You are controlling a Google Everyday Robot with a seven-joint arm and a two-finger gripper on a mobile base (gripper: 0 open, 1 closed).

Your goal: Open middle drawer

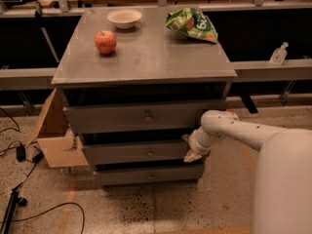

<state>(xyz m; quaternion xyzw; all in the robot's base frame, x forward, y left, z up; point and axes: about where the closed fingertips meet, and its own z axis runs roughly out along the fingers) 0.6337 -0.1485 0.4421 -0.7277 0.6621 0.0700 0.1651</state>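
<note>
The middle drawer [126, 153] is the mid-sized grey front of the three in the cabinet, with a small knob [150, 151] at its centre. It sits between the larger top drawer [122, 117] and the smaller bottom drawer [131, 174]. My gripper [189, 147] is at the right end of the middle drawer front, well right of the knob. It looks open, with one fingertip [186, 138] near the front's top edge and a tan one [191, 156] near its bottom edge. It holds nothing.
On the cabinet top [161, 57] lie a red apple [105, 42], a white bowl [124, 18] and a green chip bag [191, 24]. An open cardboard box [53, 135] stands left of the cabinet. Cables [19, 155] lie on the floor at left. A plastic bottle [278, 54] stands on the right ledge.
</note>
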